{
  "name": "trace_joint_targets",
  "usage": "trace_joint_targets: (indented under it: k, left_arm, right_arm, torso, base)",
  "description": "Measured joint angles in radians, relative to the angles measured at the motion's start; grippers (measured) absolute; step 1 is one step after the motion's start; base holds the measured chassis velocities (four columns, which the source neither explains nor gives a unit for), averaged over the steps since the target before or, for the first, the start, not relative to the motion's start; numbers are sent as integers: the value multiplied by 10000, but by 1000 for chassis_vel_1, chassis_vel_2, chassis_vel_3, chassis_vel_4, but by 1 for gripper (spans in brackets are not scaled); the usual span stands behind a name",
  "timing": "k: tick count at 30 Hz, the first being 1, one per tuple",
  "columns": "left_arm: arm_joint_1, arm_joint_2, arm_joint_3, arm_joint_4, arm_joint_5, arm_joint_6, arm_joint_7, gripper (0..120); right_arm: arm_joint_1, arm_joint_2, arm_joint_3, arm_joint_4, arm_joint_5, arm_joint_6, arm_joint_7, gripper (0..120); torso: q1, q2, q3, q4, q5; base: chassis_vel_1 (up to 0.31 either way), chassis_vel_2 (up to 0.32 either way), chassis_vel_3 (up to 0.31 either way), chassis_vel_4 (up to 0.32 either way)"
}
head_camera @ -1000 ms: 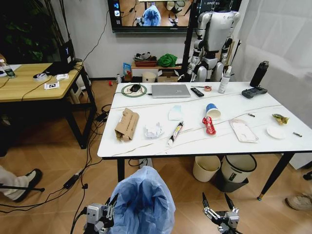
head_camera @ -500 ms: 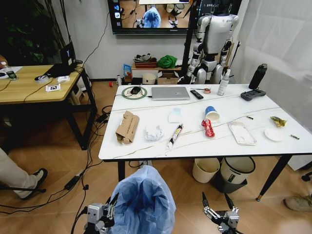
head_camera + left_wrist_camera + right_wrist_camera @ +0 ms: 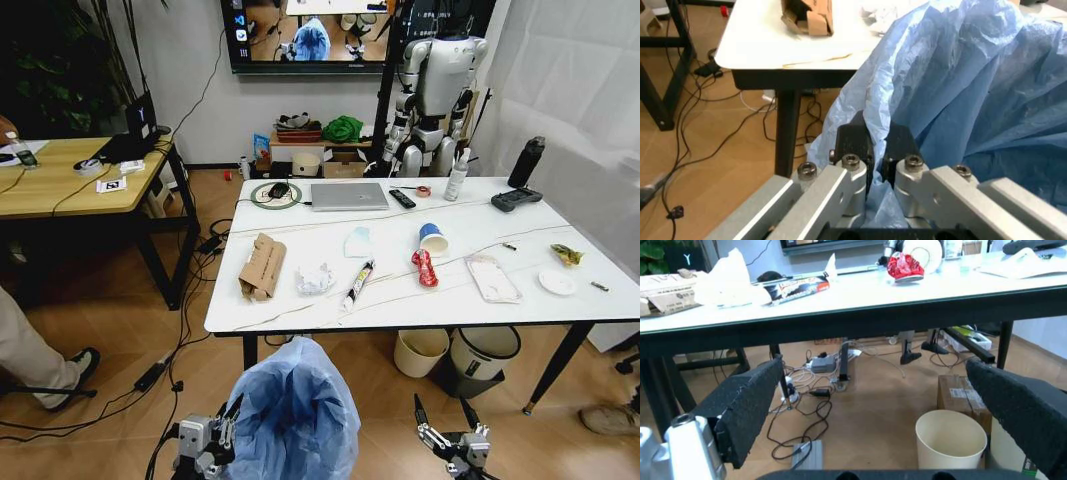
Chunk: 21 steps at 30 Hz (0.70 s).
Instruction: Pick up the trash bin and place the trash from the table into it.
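Nearest: left gripper [image 3: 877,150] clenched on the blue liner of the trash bin [image 3: 295,415], held low in front of the table [image 3: 520,312]; right gripper [image 3: 450,440] spread wide, empty, below the table's edge. Beyond, on the table: crushed cardboard box [image 3: 260,266], crumpled paper [image 3: 314,279], red can [image 3: 425,268], paper cup [image 3: 433,238]. Likely hazard: grip on thin plastic alone, hence liner slipping or tearing and bin dropping; bag possibly snagging the table edge
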Motion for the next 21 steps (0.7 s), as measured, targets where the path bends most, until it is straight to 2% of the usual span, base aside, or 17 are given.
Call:
trace_joint_targets:
  k: [9, 21]
  left_arm:
    - [-10, -43, -52, -14, 279, -44, -6, 0]
    - [-88, -359, -193, 28, 565, 803, 34, 0]
  right_arm:
    - [-15, -25, -1, -11, 19, 21, 0, 100]
    - [-69, -153, -34, -92, 93, 109, -29, 100]
  torso:
    - [4, 10, 10, 0, 1]
    - [-29, -61, -27, 0, 0]
  base:
    - [0, 0, 0, 0]
    - [0, 0, 0, 0]
